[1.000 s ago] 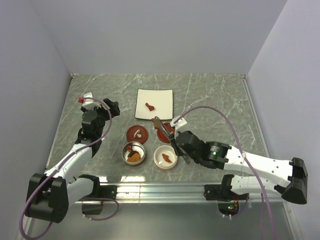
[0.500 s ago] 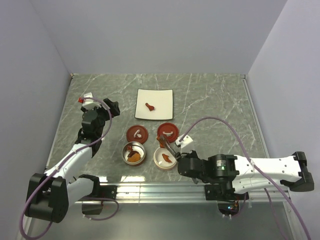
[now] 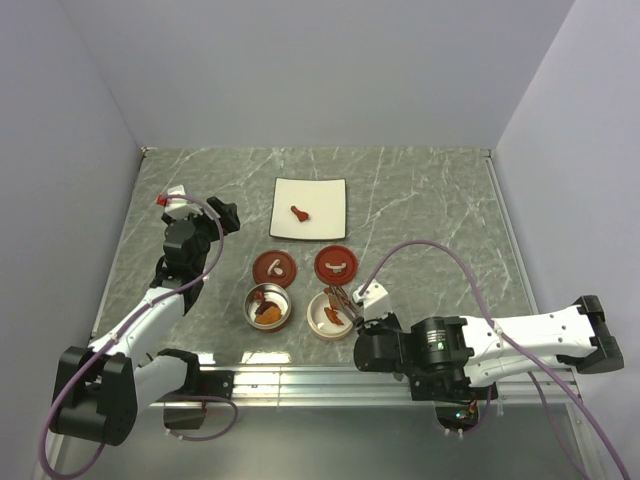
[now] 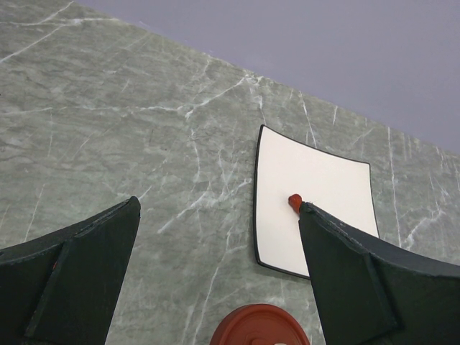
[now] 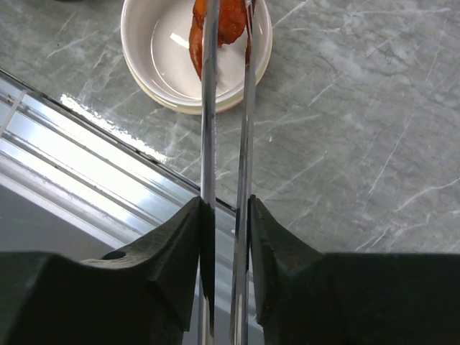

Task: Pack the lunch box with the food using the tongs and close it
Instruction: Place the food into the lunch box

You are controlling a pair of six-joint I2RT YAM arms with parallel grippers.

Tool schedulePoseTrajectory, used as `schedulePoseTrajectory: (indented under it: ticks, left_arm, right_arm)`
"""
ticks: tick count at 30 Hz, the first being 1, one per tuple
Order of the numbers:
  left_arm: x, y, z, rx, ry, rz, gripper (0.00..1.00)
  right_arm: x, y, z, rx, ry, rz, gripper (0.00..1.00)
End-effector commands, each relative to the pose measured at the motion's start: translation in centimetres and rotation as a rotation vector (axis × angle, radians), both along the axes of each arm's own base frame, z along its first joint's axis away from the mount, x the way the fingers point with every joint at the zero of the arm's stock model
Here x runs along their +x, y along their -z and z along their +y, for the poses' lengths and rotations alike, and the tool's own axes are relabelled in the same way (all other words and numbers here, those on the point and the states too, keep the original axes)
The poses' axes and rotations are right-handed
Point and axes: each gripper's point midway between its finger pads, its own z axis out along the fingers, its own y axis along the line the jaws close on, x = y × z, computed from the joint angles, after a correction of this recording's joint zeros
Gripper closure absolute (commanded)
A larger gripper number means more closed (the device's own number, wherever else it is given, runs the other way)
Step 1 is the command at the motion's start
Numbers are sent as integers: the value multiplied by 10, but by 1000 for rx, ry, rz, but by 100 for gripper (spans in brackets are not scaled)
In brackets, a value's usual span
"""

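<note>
1. The right gripper (image 5: 224,215) is closed partway on the tongs (image 5: 208,108), pressing their slim arms nearly parallel. The tips straddle an orange-red morsel (image 5: 224,20) at the white bowl (image 5: 154,79), near the table's front edge. Whether the piece is pinched or already lying in the bowl cannot be told
2. If the squeeze eases while the tips sit off-centre, the morsel could clip the bowl's edge and roll onto the marble or the metal rail (image 5: 86,158) just beside it
3. The thin metal arms may twist between the dark fingers, which would spoil the aim of the next pick
4. One red morsel (image 3: 298,212) is left on the white plate (image 3: 325,195). The red lids (image 3: 274,266) lie between the plate and the bowls, so a low reach could knock one
5. The left gripper (image 4: 219,208) hangs wide open and empty, well left of the steel container (image 3: 248,305)
</note>
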Motion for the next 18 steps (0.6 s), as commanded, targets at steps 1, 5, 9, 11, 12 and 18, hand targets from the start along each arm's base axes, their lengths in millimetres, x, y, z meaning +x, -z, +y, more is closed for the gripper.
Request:
schedulePoseTrajectory:
  ticks: [1, 5, 9, 11, 12, 18]
  left_arm:
    - [0, -17, -2, -8, 9, -57, 0]
    - [-1, -17, -2, -8, 11, -57, 1]
    - [-1, -19, -2, -11, 9, -62, 0]
    - [-1, -19, -1, -11, 7, -63, 1]
    - [-1, -19, -2, -9, 9, -62, 1]
    - [-2, -19, -3, -11, 14, -63, 1]
  right_arm:
    - [5, -16, 8, 56, 34, -35, 62]
    - [6, -17, 9, 46, 30, -43, 56]
    - [6, -17, 8, 40, 34, -46, 53]
    - [6, -17, 7, 39, 36, -48, 53]
    - [6, -18, 7, 42, 36, -48, 53]
    - [8, -23, 6, 49, 44, -66, 53]
